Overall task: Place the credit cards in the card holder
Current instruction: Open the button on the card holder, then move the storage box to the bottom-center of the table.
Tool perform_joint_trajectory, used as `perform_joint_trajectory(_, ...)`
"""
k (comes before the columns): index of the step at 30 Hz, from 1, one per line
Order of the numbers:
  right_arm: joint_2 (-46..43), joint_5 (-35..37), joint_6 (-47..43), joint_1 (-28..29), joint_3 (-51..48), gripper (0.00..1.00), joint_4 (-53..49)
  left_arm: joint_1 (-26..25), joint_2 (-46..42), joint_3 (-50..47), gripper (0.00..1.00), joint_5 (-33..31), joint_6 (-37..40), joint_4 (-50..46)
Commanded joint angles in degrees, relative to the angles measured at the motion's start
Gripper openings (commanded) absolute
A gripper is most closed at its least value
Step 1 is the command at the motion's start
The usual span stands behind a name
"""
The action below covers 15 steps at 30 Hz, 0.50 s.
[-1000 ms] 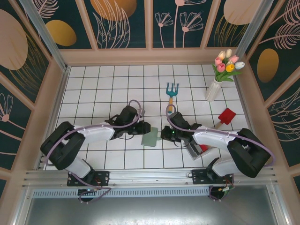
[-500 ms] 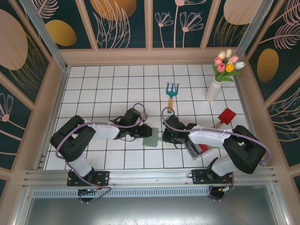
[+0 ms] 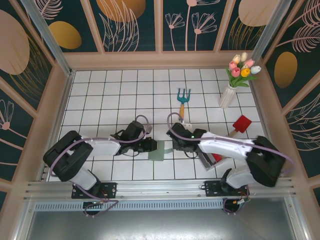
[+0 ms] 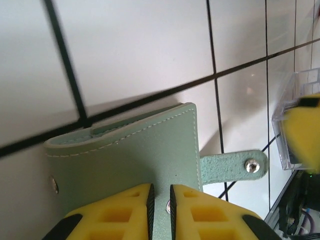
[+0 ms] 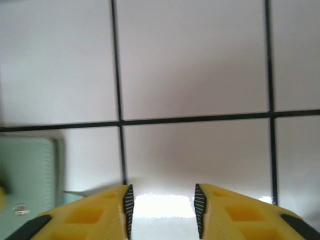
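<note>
Card holder [image 4: 135, 155] — near edge hidden (below the left jaws).

My left gripper [image 4: 161, 194] is slightly open over the card holder [image 4: 145, 150]; my right gripper [image 5: 162, 196] stands parted; both arms reach low, inward.

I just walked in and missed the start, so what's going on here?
Two robot arms are working on a green wallet on the tiled table. The left arm's fingers are slightly parted over the wallet's face. The right arm's fingers stand open over bare tile beside it, holding nothing.
</note>
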Motion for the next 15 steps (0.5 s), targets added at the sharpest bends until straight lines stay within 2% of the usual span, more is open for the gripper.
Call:
perform_joint_trajectory(1,-11.41,6.27,4.49,-2.41,2.28,0.46,-7.39,-0.33,-4.32,-2.4,0.22,-1.42,-1.82,-2.65)
perform_joint_trajectory(3,-17.91,7.44,7.54,-5.76,1.38,0.57,-11.24,-0.36,-5.66,-1.48,0.24,-1.5,-1.45,-3.47)
perform_joint_trajectory(7,-29.38,9.72,13.36,-16.44,-1.93,0.77,-20.74,-0.29,-6.34,1.77,0.31,-2.9,-0.14,-4.94)
perform_joint_trajectory(9,-32.73,10.58,15.81,-21.32,-3.21,0.82,-25.33,-0.33,-6.08,3.1,0.36,-3.16,0.26,-5.08)
perform_joint_trajectory(10,-34.14,11.44,17.89,-23.33,-3.7,0.96,-27.78,-0.32,-5.94,3.82,0.37,-3.3,0.44,-5.08)
perform_joint_trajectory(13,-37.82,12.42,21.51,-28.18,-5.69,0.99,-31.04,-0.24,-5.44,5.51,0.38,-3.45,0.91,-5.03)
perform_joint_trajectory(15,-40.76,10.67,22.1,-30.95,-8.1,0.99,-29.66,-0.31,-4.83,6.86,0.39,-3.56,1.77,-5.57)
